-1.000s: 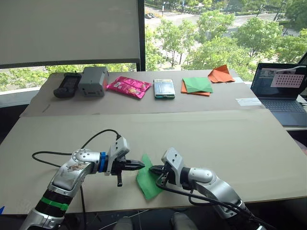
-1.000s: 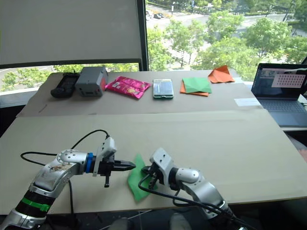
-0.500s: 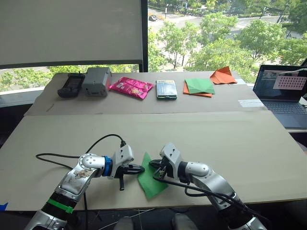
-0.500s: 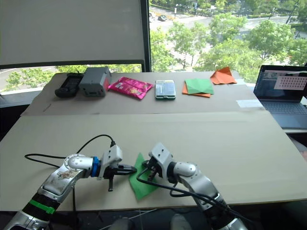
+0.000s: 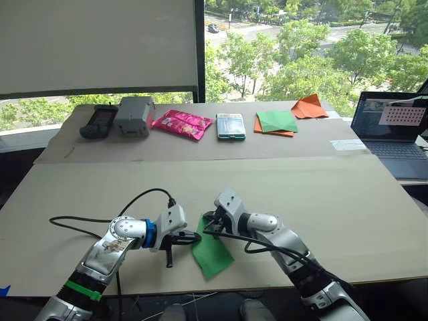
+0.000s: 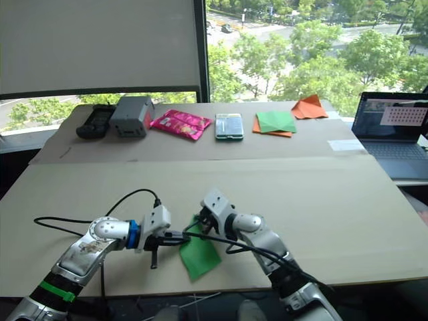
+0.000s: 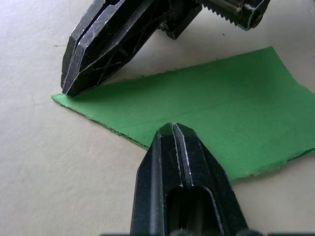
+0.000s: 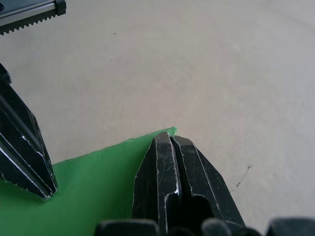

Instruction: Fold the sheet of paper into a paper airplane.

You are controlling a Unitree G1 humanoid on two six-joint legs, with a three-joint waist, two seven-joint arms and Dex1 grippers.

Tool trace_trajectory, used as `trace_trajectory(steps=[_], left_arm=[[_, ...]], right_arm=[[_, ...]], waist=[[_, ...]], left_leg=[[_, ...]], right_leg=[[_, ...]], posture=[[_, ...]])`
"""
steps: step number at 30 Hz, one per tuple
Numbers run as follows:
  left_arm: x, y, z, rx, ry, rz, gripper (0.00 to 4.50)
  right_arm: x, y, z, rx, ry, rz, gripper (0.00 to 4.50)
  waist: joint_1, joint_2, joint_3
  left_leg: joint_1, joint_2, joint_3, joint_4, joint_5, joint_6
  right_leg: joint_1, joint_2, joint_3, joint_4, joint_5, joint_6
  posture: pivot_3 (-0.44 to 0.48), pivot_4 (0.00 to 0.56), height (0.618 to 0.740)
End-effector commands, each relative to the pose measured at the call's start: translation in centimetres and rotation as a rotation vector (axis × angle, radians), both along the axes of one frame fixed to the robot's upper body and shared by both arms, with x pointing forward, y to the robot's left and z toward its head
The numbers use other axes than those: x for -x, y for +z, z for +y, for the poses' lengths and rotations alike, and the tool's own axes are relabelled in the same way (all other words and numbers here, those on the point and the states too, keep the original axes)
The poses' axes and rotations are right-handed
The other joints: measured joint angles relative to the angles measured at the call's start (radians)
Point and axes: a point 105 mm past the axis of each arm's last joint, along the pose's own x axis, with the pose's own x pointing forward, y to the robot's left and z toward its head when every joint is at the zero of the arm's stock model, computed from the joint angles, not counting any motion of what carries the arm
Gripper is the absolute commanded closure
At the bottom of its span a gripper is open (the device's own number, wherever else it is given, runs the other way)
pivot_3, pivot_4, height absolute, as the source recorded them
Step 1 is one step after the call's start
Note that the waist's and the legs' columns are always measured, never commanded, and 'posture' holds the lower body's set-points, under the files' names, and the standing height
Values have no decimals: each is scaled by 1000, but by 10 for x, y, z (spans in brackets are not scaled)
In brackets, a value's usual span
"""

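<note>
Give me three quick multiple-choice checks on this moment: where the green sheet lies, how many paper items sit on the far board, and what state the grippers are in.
1. The sheet of paper lies:
A. by the laptop
B. near the front edge, between both grippers
C. on the far board

2. Green-and-orange pair of sheets plus orange paper plane makes how many paper items on the far board?
A. one
B. two
C. four

3. The left gripper and right gripper are:
A. both shut
B. both open
C. one open

Answers: 1 B, the head views show it there. 2 B, both lie near the laptop. 3 A, wrist views show fingers pressed together.
</note>
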Motion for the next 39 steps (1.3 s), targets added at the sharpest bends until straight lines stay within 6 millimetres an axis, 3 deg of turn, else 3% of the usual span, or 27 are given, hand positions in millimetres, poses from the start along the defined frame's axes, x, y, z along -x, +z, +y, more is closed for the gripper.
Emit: trace_trajectory(steps=[1, 39], left_arm=[[9, -28, 14, -105, 41, 91, 4479], [5, -28, 14, -114, 47, 79, 4479]], right_arm=[[1, -19, -4, 58, -23, 43, 4500], [103, -44, -56, 177, 24, 246, 4500]], waist=[[-3, 0, 0], [8, -4, -2]], left_leg=[[0, 0, 0, 0, 0, 0], [-1, 0, 0, -1, -4, -7]], right_leg=[[0, 0, 0, 0, 0, 0], [-1, -3, -1, -8, -1, -1]], posture=[[0, 150, 736], [0, 150, 736]])
